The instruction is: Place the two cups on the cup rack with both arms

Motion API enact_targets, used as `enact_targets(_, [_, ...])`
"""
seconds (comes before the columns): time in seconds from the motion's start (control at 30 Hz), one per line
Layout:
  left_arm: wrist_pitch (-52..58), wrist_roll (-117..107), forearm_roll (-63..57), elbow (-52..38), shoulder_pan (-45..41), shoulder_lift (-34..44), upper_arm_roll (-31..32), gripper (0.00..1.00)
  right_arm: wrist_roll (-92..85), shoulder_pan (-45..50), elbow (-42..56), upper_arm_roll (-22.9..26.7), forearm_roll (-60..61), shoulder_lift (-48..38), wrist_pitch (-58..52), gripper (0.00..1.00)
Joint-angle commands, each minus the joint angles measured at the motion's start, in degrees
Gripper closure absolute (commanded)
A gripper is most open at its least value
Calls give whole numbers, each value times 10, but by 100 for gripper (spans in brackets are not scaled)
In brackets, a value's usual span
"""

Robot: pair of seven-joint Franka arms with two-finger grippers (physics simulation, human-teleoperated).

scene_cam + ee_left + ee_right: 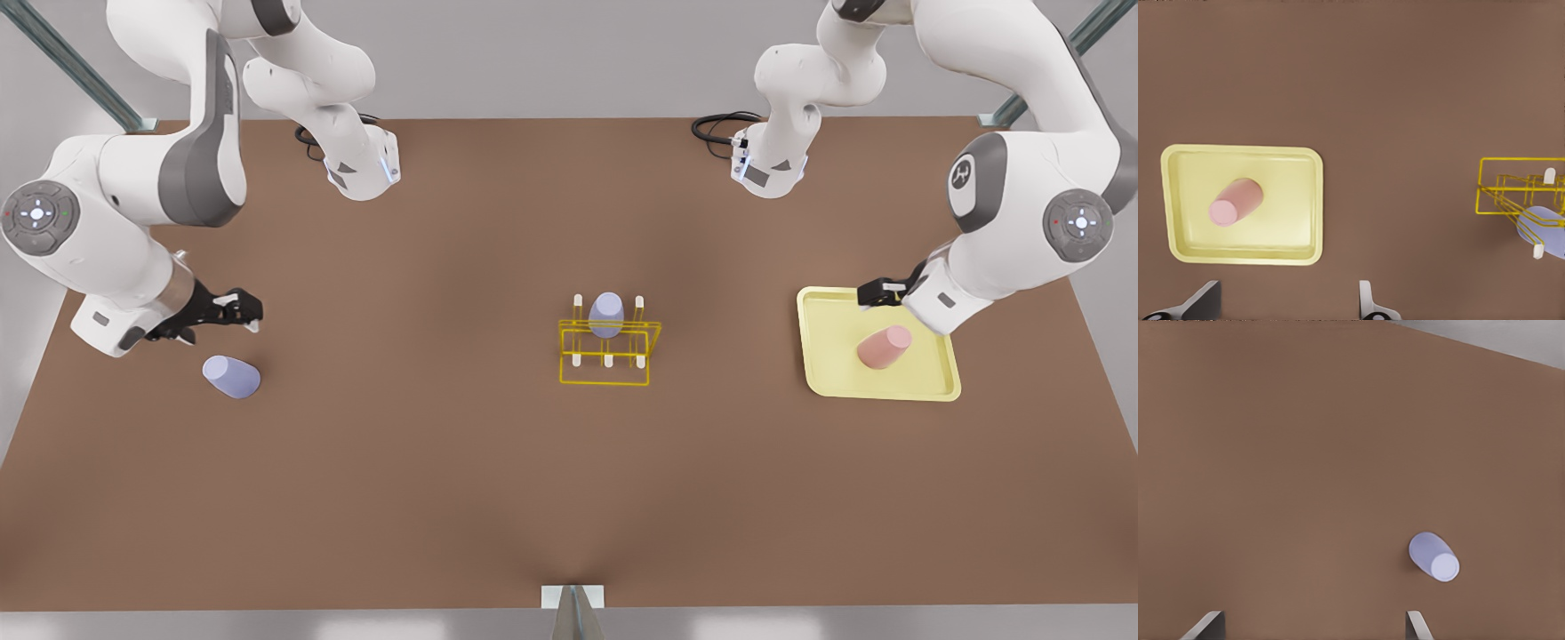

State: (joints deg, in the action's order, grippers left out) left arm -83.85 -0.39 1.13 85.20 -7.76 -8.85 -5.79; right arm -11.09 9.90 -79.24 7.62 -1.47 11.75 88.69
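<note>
both tools [233,311] [876,293] open, hovering near cups [231,376] [884,347]

one cup [606,314] on the rack [608,353], another [885,347] in the tray [827,356], a third [231,376] on the table [444,462].

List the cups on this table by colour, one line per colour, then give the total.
Lavender-blue cups: 2, one on the bare table, one sitting on the yellow rack
Salmon pink cups: 1, on the yellow tray
Total: 3
</note>
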Motion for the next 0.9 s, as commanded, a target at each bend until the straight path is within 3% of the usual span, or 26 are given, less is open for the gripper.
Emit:
enact_targets(0.0, [-5,7,3,0,-1,1,0,0,-31,-1,0,0,5,-1,11,0])
enact_targets(0.1, [-33,5,-3,20,13,-25,-40,0,-72,-19,-5,4,7,34,20,0])
enact_targets(0.2, [-275,140,-7,179,53,-37,-77,0,-74,-88,-6,4,9,127,116,0])
enact_targets(0.37, [-461,281,-8,299,70,-53,-101,0,-75,-129,-46,4,28,178,242,0])
enact_targets(0.47, [-465,347,-8,313,73,-70,-101,0,-77,-131,-128,4,27,146,308,0])
enact_targets(0.53, [-525,394,-8,345,85,-76,-101,0,-86,-132,-191,5,21,115,361,0])
enact_targets(0.73, [-541,405,-7,375,100,-98,-102,0,-94,-175,-293,6,-16,85,416,0])
enact_targets(0.87, [-541,404,22,389,100,-103,-101,0,-103,-189,-309,6,-19,92,420,0])
